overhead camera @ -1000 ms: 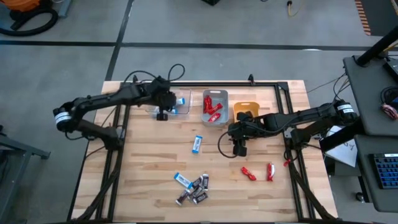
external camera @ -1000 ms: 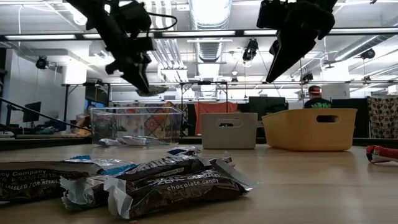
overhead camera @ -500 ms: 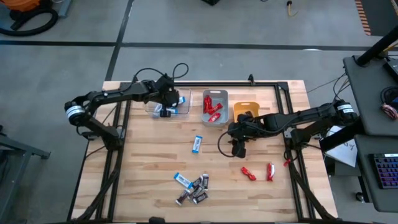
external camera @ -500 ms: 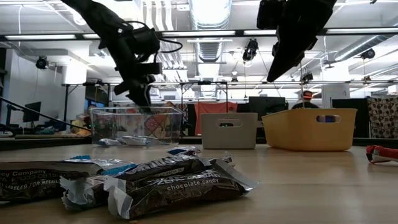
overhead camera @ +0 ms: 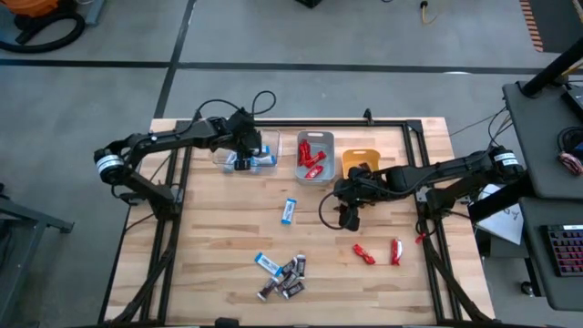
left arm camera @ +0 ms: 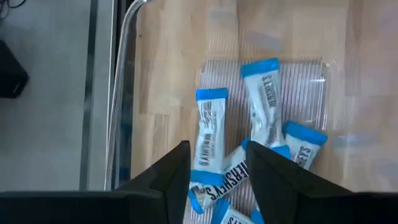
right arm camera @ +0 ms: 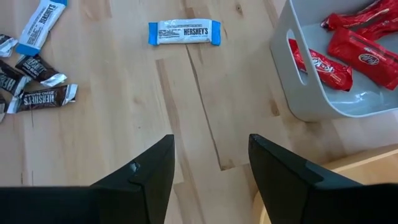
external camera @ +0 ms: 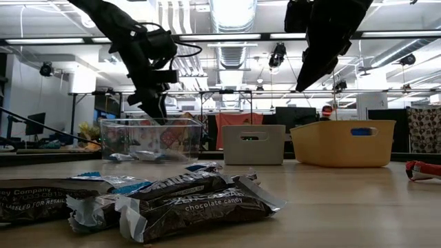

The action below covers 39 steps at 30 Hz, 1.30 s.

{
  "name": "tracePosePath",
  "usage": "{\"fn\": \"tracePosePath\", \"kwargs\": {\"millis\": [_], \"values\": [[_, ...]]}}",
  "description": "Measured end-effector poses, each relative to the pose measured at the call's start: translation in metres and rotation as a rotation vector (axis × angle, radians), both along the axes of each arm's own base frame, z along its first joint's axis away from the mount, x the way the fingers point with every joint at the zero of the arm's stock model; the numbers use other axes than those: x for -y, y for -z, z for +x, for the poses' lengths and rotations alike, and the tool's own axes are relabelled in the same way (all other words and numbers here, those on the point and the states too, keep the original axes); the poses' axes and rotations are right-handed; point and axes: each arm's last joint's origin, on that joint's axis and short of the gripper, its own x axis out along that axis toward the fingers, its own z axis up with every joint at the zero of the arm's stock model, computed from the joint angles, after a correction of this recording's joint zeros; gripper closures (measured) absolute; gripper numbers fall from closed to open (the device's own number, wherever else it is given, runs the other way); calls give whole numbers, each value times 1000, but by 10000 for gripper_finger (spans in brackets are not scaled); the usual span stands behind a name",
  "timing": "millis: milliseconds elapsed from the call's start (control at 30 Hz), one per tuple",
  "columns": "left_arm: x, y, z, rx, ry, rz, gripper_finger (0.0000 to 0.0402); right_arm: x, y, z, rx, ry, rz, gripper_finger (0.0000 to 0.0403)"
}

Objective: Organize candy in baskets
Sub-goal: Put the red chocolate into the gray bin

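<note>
**Left gripper over the clear bin, right gripper hanging above the middle of the worktop**

The left gripper [overhead camera: 241,157] is down at the clear bin [overhead camera: 264,164] on the far left of the wooden worktop [overhead camera: 209,246]. Its fingers [left arm camera: 171,177] stand apart with nothing between them, directly above several blue-and-white bars [left arm camera: 208,134] lying loosely crossed on the bin's floor.

Beside the clear bin stands the grey bin [overhead camera: 315,175], holding shiny red candies [overhead camera: 311,157]. The orange-yellow bin [overhead camera: 361,157] comes next in the row; what it holds cannot be told.

The right gripper [overhead camera: 347,217] hangs above bare wood, just in front of the orange-yellow bin. Its fingers [right arm camera: 146,174] are spread and hold nothing.

One blue-and-white bar [overhead camera: 289,210] lies alone on the worktop between the two arms, near the centre. At the near edge sits a small heap of dark chocolate bars [overhead camera: 290,278] with another blue-and-white piece [overhead camera: 266,264] touching it. Two red candies [overhead camera: 379,251] lie on the right side of the worktop, near the right gripper and well apart from the heap.

In the low view, a person's head [external camera: 326,110] shows in the room behind the bins.
</note>
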Motion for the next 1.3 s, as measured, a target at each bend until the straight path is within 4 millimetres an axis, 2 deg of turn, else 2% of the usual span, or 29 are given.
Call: {"fn": "tracePosePath", "kwargs": {"millis": [233, 467, 733, 1033, 1300], "values": [[4, -7, -5, 22, -46, -20, 246, 0, -1, -1, -11, 51, 36, 207], [19, -35, -13, 236, -237, -92, 255, -1, -9, -2, -35, 135, 136, 207], [61, -58, -4, 514, -302, -270, 263, -13, -9, -7, -100, 157, 298, 214], [124, -67, 15, 708, -60, -344, 263, -37, -2, -25, -277, 254, 357, 232], [164, -63, 24, 709, 56, -428, 263, -57, -1, -35, -331, 312, 391, 231]]}}
